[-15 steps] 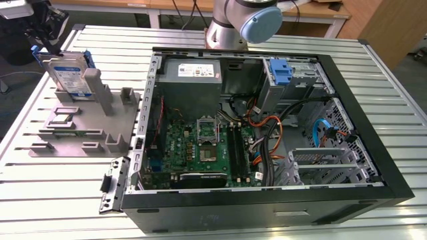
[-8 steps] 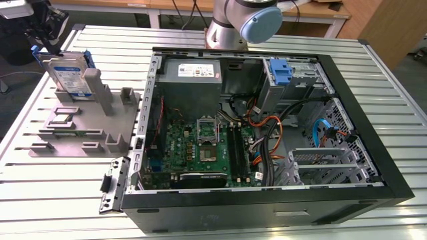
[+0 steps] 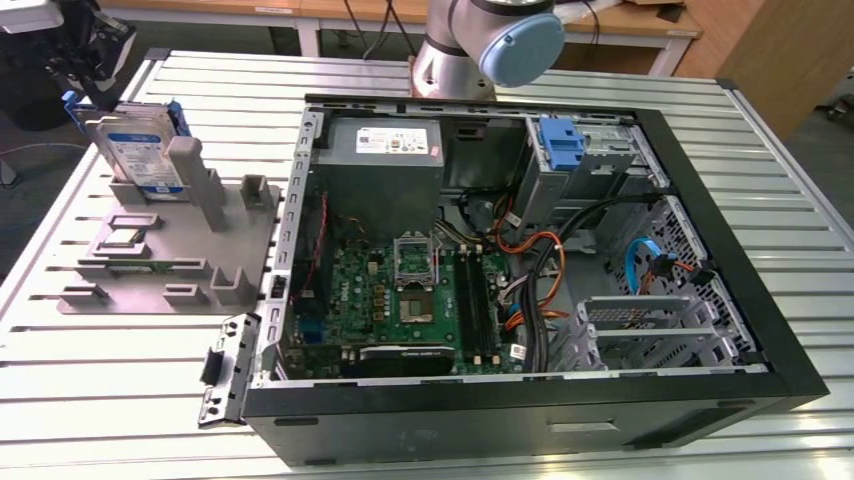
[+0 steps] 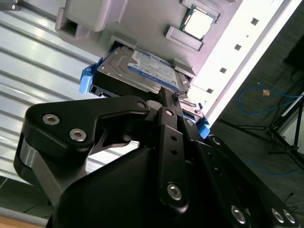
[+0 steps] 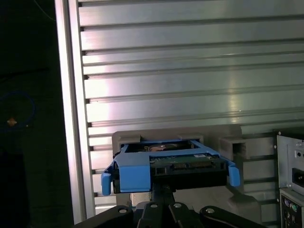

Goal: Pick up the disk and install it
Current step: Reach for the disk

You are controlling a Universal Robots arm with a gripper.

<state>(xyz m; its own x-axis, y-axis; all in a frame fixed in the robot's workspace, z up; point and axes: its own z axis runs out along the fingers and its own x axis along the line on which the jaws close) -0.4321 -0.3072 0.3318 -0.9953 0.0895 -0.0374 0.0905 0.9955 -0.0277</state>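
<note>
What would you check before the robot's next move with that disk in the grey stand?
1. Disk upright in the grey stand: ok.
2. Gripper at the disk's edge, in both wrist views: ok.
3. Hold on the disk secure: cannot tell.
4. Computer case open on top: ok.
5. Cables inside out of the way: cannot tell.
</note>
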